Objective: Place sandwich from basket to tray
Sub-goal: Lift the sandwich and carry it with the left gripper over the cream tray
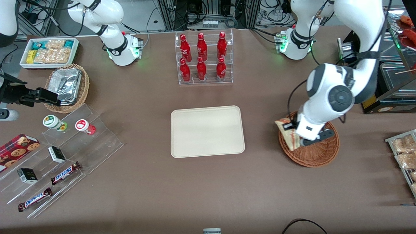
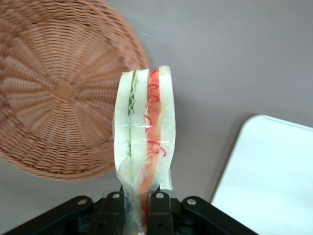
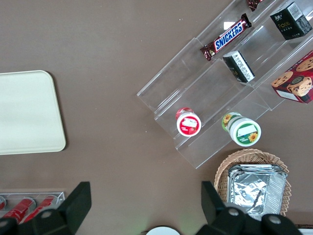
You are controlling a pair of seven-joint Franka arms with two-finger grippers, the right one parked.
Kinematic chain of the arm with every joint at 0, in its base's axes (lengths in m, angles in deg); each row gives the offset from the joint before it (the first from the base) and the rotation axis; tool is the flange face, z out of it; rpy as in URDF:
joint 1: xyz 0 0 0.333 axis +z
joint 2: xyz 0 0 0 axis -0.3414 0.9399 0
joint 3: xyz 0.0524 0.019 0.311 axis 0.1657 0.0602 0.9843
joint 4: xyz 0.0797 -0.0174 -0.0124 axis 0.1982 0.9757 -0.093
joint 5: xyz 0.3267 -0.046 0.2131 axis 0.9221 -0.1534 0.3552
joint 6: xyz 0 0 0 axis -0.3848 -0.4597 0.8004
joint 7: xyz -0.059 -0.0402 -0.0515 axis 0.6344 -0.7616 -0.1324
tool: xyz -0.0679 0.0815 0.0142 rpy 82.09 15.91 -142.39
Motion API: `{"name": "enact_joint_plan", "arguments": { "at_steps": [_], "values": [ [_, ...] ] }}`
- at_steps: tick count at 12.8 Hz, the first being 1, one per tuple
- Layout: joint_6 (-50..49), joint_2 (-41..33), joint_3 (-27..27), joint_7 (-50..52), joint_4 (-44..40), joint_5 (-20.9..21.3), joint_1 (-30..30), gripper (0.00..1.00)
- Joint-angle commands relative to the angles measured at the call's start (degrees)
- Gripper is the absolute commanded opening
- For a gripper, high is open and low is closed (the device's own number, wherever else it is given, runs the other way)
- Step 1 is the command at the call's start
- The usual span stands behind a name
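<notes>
Since the sandwich (image 2: pixel 145 152) hangs from a narrow pinch at one end only, you should treat slippage as the main risk from here. The clear wrap is slick and the wedge stands tall above the fingers (image 2: pixel 113 208), so a quick swing toward the tray (image 1: pixel 207 131) could let it pivot or slide out short of the tray, onto the bare table. A second risk is the landing: released on its thin edge, the wedge would likely topple, and near the rim it could end half off the tray. Judged from how things lie, the carry across is the step in hand and the placing is not yet done.

The gripper (image 2: pixel 135 205) is clamped on the sandwich, its two fingers drawn close with only the wrapped bread between them. In the wrist view nothing else touches them. From the front, the gripper (image 1: pixel 294 135) sits over the rim of the basket (image 1: pixel 317 152) on the side nearest the tray, with the sandwich (image 1: pixel 289 134) held clear of the weave. The basket lies beside the tray, toward the working arm's end of the table, and nothing else shows in it. The tray itself carries nothing.
</notes>
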Motion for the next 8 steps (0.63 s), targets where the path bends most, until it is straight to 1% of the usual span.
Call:
{"name": "enact_joint_plan", "arguments": {
  "at_steps": [1, 3, 8],
  "values": [
    [-1.2, 3.3, 0.2, 0.5, -4.5, -0.2, -5.0, 0.00],
    [-1.3, 6.4, 0.3, 0.6, -7.9, 0.2, -9.5, 0.00],
    [-1.3, 15.0, 0.5, 5.1, -17.4, 0.5, -18.1, 0.00]
  ]
}}
